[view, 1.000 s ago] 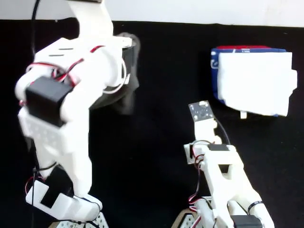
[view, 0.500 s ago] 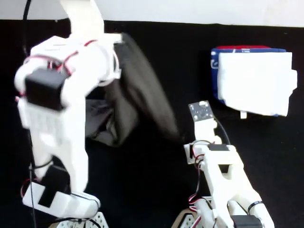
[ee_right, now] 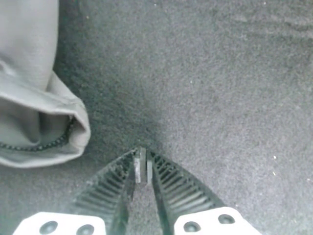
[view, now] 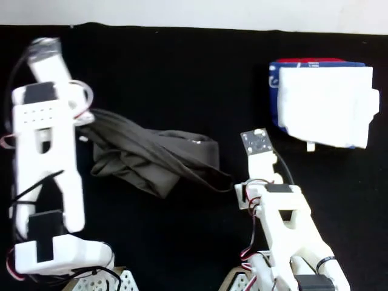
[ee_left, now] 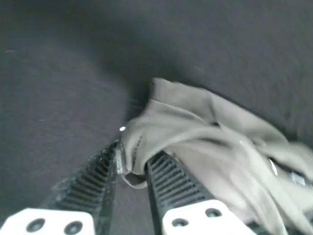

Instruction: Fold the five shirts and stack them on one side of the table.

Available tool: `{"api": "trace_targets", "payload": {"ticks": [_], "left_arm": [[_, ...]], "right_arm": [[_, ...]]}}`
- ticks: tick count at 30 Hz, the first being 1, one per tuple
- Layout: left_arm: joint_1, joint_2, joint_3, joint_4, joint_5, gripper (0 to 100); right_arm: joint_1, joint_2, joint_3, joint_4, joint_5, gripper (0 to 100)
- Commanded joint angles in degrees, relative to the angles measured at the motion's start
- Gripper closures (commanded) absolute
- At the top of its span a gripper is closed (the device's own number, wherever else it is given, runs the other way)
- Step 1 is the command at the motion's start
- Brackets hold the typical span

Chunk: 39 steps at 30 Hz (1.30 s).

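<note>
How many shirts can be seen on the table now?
4: dark shirt crumpled mid-table; white shirt atop blue shirt, red shirt edge beneath, stacked at right. Others may be hidden.

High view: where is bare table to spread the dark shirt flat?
Bare table lies beyond the dark shirt, between the left arm and the folded stack; also nearer, between both arm bases. Crowded: around the left gripper, shut on the shirt, and the right arm.

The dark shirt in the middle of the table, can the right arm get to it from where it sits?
Probably yes. The dark shirt ends close beside the right arm, with bare black table between, and the right gripper is shut and empty. The left gripper pinches its far end.
</note>
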Motion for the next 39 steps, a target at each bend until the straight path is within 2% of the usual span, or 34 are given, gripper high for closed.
{"api": "trace_targets", "payload": {"ticks": [1,9,11,13,16,20,23,26,28,34,39], "left_arm": [[-7.9,-2.5,-1.1,-1.5,0.1,99],[-20.4,-2.4,-5.1,2.0,0.1,99],[-23.2,-2.4,-4.9,2.1,-1.4,99],[-25.9,-2.4,-5.0,2.1,-6.2,99],[-29.9,-2.4,-5.1,2.1,-11.1,99],[-33.9,-2.4,-5.2,1.8,-12.0,99],[-36.1,-2.4,-6.8,1.8,-12.0,99],[-37.7,-2.4,-8.7,2.0,-12.0,99],[-38.1,-2.4,-9.3,2.1,-12.0,99],[-37.8,-2.5,-9.2,2.1,-12.0,99],[-37.8,-2.5,-8.8,2.1,-12.0,99]], "right_arm": [[-0.6,0.8,-0.4,-1.5,-0.6,97.1],[-2.5,0.2,-0.6,-0.5,-0.4,96.9],[-3.4,0.2,-3.0,2.2,-0.5,93.4],[-5.0,0.3,-6.8,7.7,-0.6,85.8],[-10.0,0.8,-12.8,14.5,-0.6,73.4],[-23.1,0.8,-16.6,18.2,-0.3,72.8],[-32.6,0.8,-17.8,17.8,-0.2,73.1],[-38.1,0.9,-21.8,17.7,-0.5,73.1],[-39.2,1.0,-25.2,15.3,-0.9,73.1],[-40.9,8.3,-34.7,9.4,-12.2,72.2],[-44.5,24.9,-47.9,9.4,-17.5,61.0]]}}
